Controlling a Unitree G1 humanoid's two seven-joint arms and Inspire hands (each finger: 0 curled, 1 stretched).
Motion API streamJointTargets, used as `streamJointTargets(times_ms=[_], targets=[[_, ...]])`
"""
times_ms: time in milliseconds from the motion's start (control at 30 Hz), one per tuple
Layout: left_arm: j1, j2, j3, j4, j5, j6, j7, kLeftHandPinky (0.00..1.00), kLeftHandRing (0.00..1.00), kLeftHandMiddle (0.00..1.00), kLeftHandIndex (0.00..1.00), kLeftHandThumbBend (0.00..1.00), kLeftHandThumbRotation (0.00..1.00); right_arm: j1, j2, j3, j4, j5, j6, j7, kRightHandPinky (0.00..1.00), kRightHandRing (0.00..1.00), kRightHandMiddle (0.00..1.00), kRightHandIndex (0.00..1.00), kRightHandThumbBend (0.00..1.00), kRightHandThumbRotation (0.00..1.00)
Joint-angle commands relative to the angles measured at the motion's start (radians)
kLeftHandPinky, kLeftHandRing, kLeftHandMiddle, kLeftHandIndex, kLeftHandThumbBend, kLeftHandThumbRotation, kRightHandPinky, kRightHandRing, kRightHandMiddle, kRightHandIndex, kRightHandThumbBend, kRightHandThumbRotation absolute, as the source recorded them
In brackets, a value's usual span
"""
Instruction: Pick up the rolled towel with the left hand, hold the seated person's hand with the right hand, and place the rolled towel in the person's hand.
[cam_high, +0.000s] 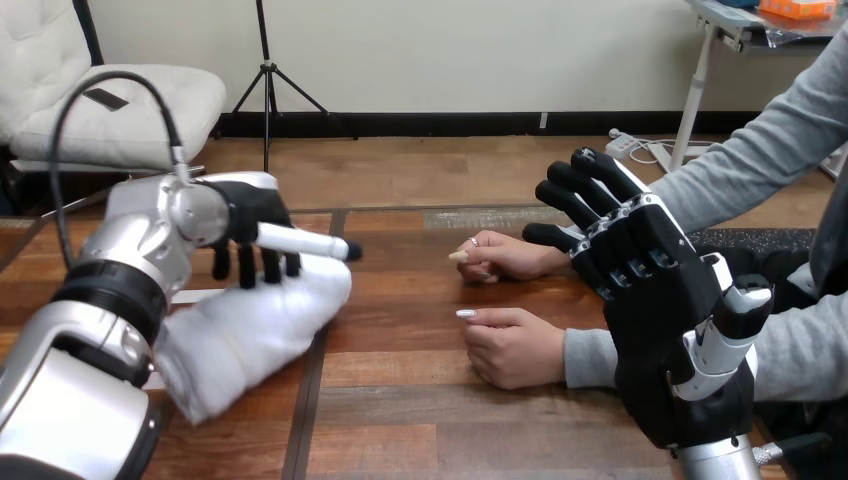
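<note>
The rolled white towel (250, 335) lies on the wooden table (400, 400) at the left. My left hand (245, 215) is on top of its far end, fingers (246, 266) pointing down onto the cloth and thumb sticking out straight to the right, and the hand is closing. My right hand (660, 300) is raised at the right, open with straight fingers (575, 195) spread. In the view those fingers reach the wrist of the person's farther hand (505, 257); I cannot tell if they touch. The person's nearer hand (515, 347) rests on the table, fingers loosely curled.
The person's grey sleeves (740, 170) come in from the right side. Bare tabletop lies between the towel and the person's hands.
</note>
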Motion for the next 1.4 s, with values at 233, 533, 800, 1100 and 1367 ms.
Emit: streamJointTargets(times_ms=[233, 533, 800, 1100, 1367], targets=[[0.067, 0.019, -0.028, -0.095, 0.008, 0.054, -0.095, 0.09, 0.16, 0.26, 0.6, 0.98, 0.93, -0.071, 0.005, 0.003, -0.022, -0.005, -0.02, -0.005, 0.73, 0.85, 0.85, 0.84, 1.0, 1.0], [0.091, 0.03, -0.016, -0.183, 0.004, 0.083, -0.111, 0.06, 0.12, 0.22, 0.68, 0.97, 0.92, -0.075, 0.0, 0.002, -0.022, -0.002, -0.017, -0.001, 0.73, 0.85, 0.85, 0.85, 1.0, 1.0], [0.112, 0.044, -0.019, -0.268, 0.019, 0.104, -0.11, 0.13, 0.22, 0.35, 0.81, 0.95, 0.92, -0.078, 0.0, 0.001, -0.021, -0.004, -0.018, -0.002, 0.73, 0.85, 0.85, 0.85, 1.0, 1.0], [0.122, 0.053, -0.011, -0.32, 0.014, 0.099, -0.1, 0.5, 0.67, 0.75, 0.89, 0.93, 0.93, -0.076, 0.0, -0.001, -0.021, -0.009, -0.021, -0.005, 0.73, 0.85, 0.85, 0.84, 1.0, 1.0], [0.125, 0.066, -0.005, -0.364, 0.003, 0.081, -0.102, 0.74, 0.83, 0.87, 0.88, 0.92, 0.95, -0.075, 0.001, -0.001, -0.024, -0.001, -0.019, -0.003, 0.73, 0.85, 0.85, 0.84, 1.0, 1.0]])
